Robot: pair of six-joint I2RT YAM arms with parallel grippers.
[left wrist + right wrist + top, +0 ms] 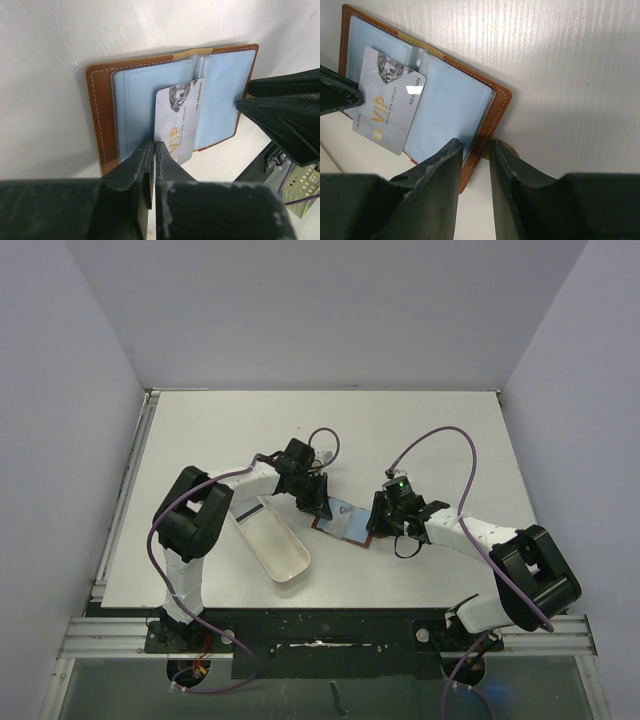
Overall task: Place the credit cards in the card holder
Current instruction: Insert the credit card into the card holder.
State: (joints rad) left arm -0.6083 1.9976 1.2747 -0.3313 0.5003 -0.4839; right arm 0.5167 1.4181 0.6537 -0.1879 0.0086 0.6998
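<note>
The card holder (352, 530) lies open on the table, brown leather (97, 120) with pale blue pockets. A silver credit card (179, 116) marked VIP lies on top of the open holder, across the fold. My left gripper (154, 146) is shut, its tips at the card's long edge, nothing visibly pinched between them. My right gripper (474, 145) stands partly open astride the holder's brown edge (496, 111): one finger on the blue pocket, the other beside the small tab. In the right wrist view the card (387, 112) has the left fingertips (340, 95) against its edge.
A long white oblong tray (278, 542) lies just left of the holder, close under the left arm. Grey walls close the table on the left, back and right. Cables loop above both wrists.
</note>
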